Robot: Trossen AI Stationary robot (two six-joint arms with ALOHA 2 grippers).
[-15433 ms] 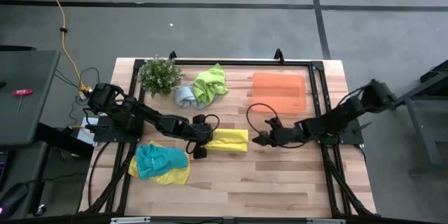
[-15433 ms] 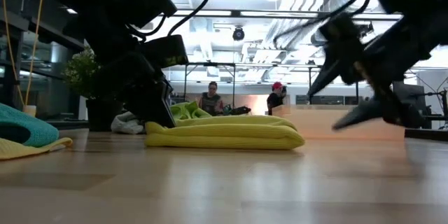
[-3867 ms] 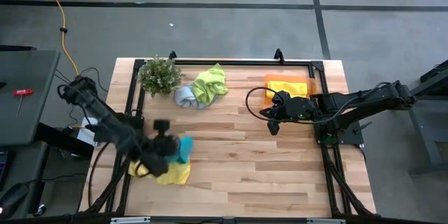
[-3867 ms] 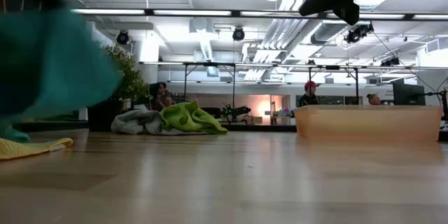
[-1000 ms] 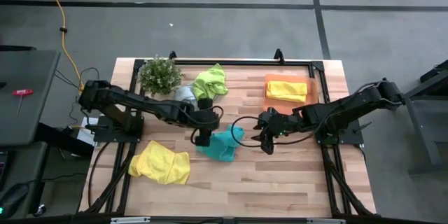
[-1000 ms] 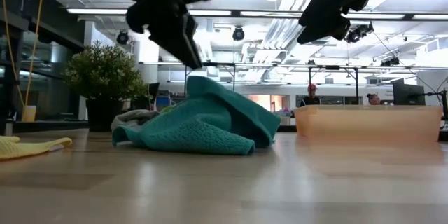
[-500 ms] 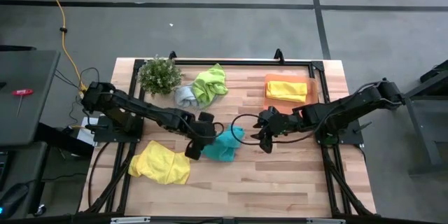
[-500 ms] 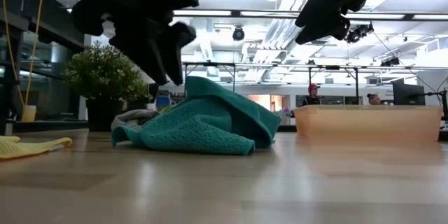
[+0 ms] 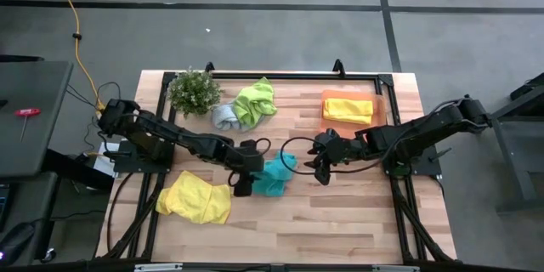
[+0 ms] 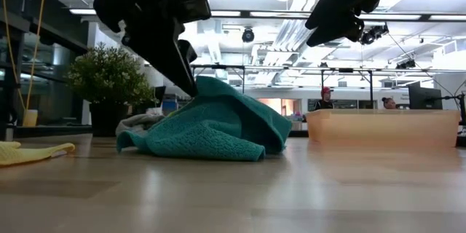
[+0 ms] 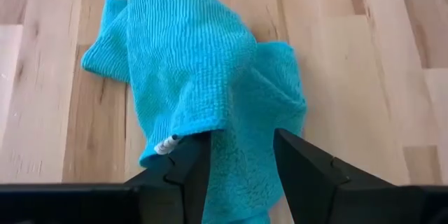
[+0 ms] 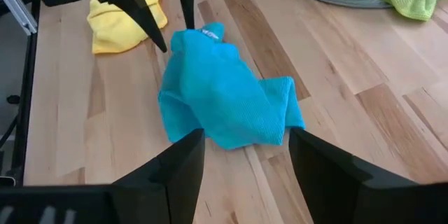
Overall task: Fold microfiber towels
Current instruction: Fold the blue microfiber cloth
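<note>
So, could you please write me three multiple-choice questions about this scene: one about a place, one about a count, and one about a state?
1. Where is the folded yellow towel?
A. On the orange tray
B. Under the plant
C. Hanging off the table's edge

2. How many towels lie beside the plant?
A. None
B. Two
C. Four

3. What state is the teal towel in?
A. Folded flat
B. Lifted clear of the table
C. Crumpled on the table

Answers:
1. A, the high view shows it lying on the tray.
2. B, the lime green towel and the grey-blue towel lie together there.
3. C, it sits in a heap between the left gripper and the right gripper.
</note>
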